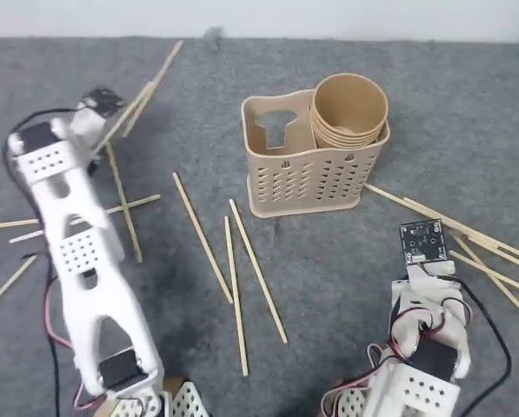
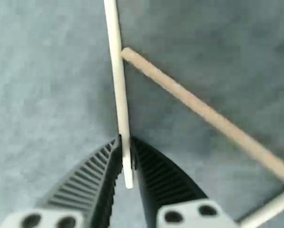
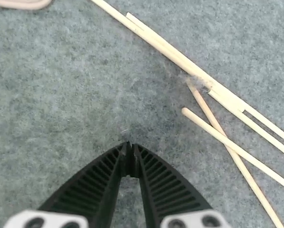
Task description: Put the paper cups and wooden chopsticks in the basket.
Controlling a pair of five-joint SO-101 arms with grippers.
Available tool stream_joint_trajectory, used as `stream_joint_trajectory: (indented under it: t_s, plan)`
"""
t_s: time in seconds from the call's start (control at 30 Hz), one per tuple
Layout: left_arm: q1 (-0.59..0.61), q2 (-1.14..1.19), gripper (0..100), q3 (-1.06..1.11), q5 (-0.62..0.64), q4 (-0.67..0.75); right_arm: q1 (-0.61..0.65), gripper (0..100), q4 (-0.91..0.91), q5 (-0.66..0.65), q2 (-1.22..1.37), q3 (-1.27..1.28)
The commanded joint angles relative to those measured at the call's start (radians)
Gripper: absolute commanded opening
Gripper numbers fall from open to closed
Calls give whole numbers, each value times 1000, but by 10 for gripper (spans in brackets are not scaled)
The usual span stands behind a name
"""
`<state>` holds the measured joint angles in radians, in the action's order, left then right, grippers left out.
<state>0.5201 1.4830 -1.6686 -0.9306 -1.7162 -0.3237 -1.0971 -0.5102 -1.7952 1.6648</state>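
Note:
My left gripper (image 2: 125, 142) is shut on a pale wooden chopstick (image 2: 117, 80) near one of its ends, and a second chopstick (image 2: 203, 114) lies slanted beside it. From above, this gripper (image 1: 103, 104) sits at the far left of the table by a pair of chopsticks (image 1: 146, 91). The beige basket (image 1: 304, 178) stands mid-table with stacked paper cups (image 1: 350, 109) in its right compartment. My right gripper (image 3: 131, 146) is shut with nothing in it, just above the grey mat near several chopsticks (image 3: 194, 71). In the high view it (image 1: 429, 243) is at the front right.
More chopsticks lie loose on the grey mat: three in front of the basket (image 1: 233, 261), several at the left (image 1: 124, 208) and a bundle at the right edge (image 1: 468, 234). The basket's left compartment (image 1: 276, 130) holds no cups.

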Motion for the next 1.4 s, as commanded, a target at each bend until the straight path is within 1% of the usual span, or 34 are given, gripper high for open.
stream_joint_trajectory:
  t_s: [0.0, 0.37, 0.63, 0.77, 0.83, 0.9, 1.0, 1.1, 1.17, 1.27, 1.37]
  plan:
    - [-60, -78, 11, -10, -2, -43, 4, 9, 10, -8, 4, 20]
    - [-167, -78, 11, -7, 8, -48, 4, 9, 12, -8, 4, 20]
    - [-285, -87, 11, 71, -2, -46, 4, 9, 12, -8, 4, 20]
    - [-327, -118, 11, 73, 117, -46, 4, 9, 12, -8, 4, 20]
    - [-330, -144, 11, 74, 193, -46, 4, 9, 12, -9, 4, 20]
    - [-328, -172, 11, 96, 236, -48, 4, 9, 12, -9, 4, 20]
    - [-328, -227, 11, 220, 247, -48, 4, 9, 12, -9, 4, 20]
    - [-342, -325, 11, 447, 229, -46, 4, 9, 12, -9, 4, 20]
    - [-354, -414, 11, 598, 198, -44, 4, 9, 12, -9, 4, 20]
    - [-376, -585, 11, 799, 193, -41, 4, 9, 12, -9, 4, 20]
    - [-393, -746, 11, 969, 238, -15, 4, 9, 12, -9, 4, 20]
